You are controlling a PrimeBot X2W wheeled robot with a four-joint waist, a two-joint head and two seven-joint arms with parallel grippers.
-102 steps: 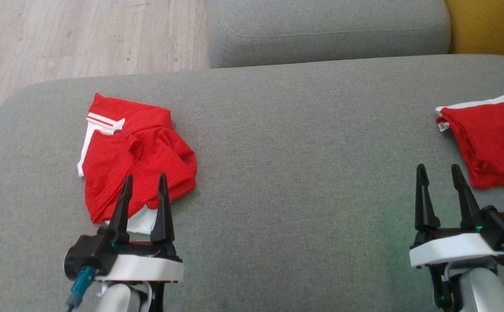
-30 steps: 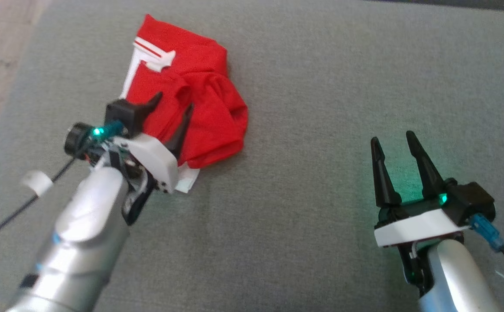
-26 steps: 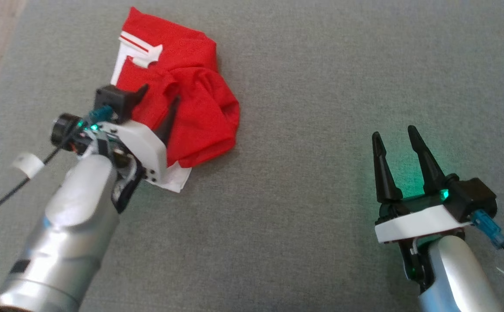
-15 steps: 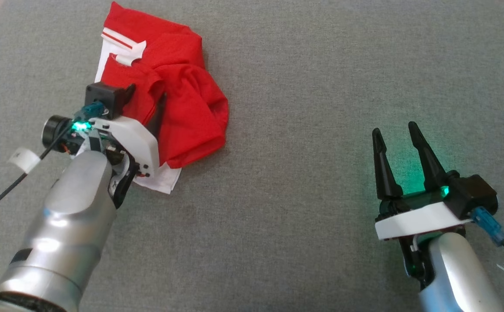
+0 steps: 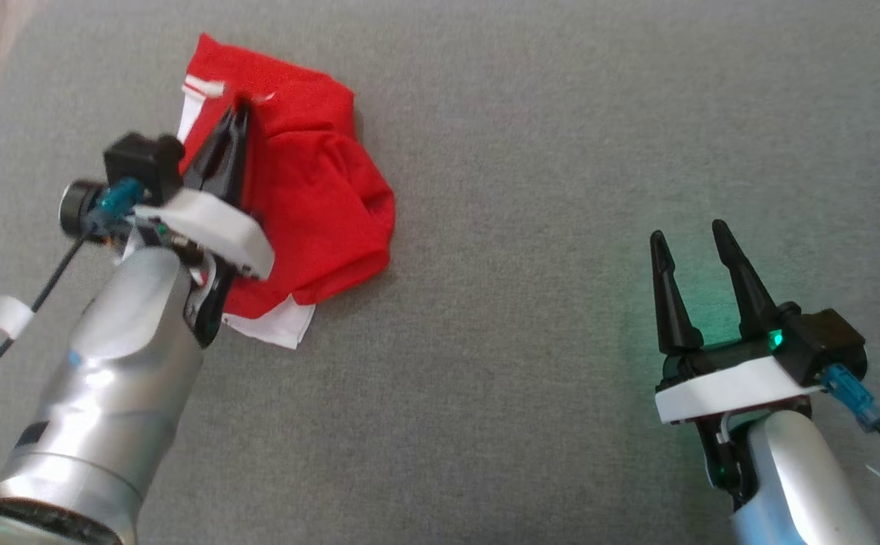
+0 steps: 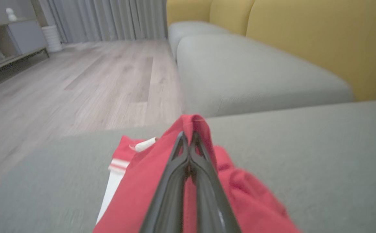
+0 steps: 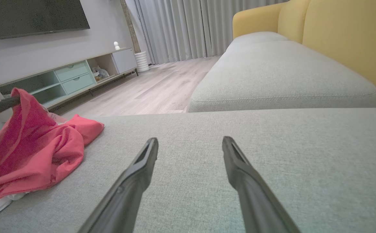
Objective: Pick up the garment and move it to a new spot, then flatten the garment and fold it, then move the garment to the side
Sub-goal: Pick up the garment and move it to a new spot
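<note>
Garment [image 5: 318, 189], red with white trim [image 5: 277, 329], lies bunched on the grey cushion [image 5: 530, 318] at about 10 o'clock in the head view. The left claw [image 5: 237, 113] is pinched tight on a fold near the garment's 12 o'clock edge. In the left wrist view its two fingers [image 6: 171, 184] press together with a peak of red cloth wrapped over the tips. The right wrist view shows that peak drawn up above the heap, while most of the cloth rests on the cushion. The right claw [image 5: 688, 230] hovers at 4 o'clock, well apart from the garment, jaws wide and holding nothing, over bare cushion.

The step in hand looks like the first one, the pick-up: the grip is made, but the lift is not yet done.

The next move calls for raising the left claw until the trailing cloth and trim clear the cushion. It can then carry the bundle toward the open middle, roughly 3 o'clock from where the garment now lies. The pinch catches only a thin fold, so a smooth, unhurried lift seems wise to keep it from slipping. Held at one point, the cloth will probably hang in a clump. Flattening will therefore likely need the right claw to take a second edge.
</note>
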